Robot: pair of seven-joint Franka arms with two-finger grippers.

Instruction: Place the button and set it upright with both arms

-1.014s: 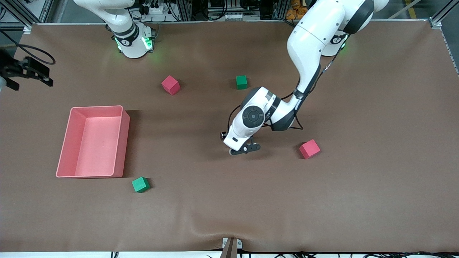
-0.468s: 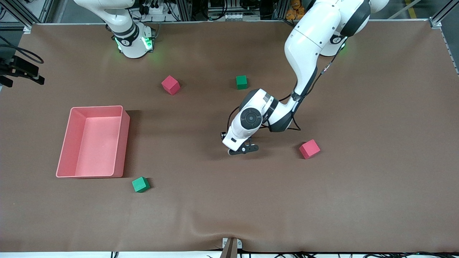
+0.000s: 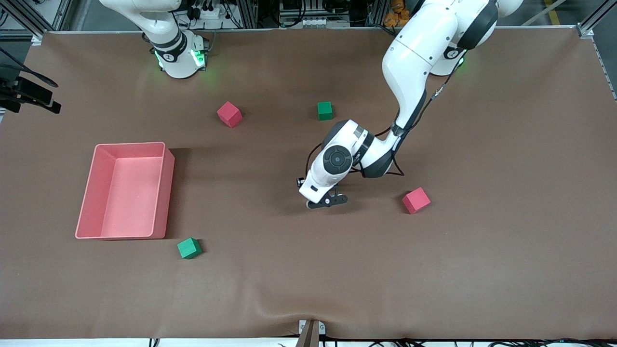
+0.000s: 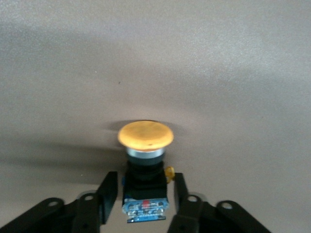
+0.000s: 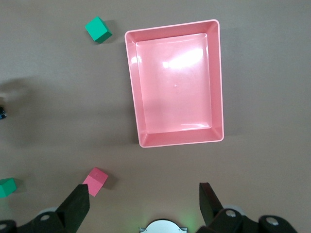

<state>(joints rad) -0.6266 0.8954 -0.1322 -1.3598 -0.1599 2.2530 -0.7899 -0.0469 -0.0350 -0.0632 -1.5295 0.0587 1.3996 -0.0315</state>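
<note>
No legible writing. Left gripper (image 4: pixel 144 201) closing around button (image 4: pixel 145 136); red cube (image 3: pixel 416 200) nearby. Right gripper (image 5: pixel 143 201), fingers spread, over pink tray (image 5: pixel 216 82).

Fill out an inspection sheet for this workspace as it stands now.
Surface: brown mat, rippled at the camera-side edge.
Job's things: button between the left gripper's fingers, orange cap showing.
Clutter: pink tray; two red cubes; two green cubes.
Grippers: left gripper low at the table's middle; right gripper open, high above the tray.
Cables: black cable on the left wrist.
Surroundings: aluminium frame.
</note>
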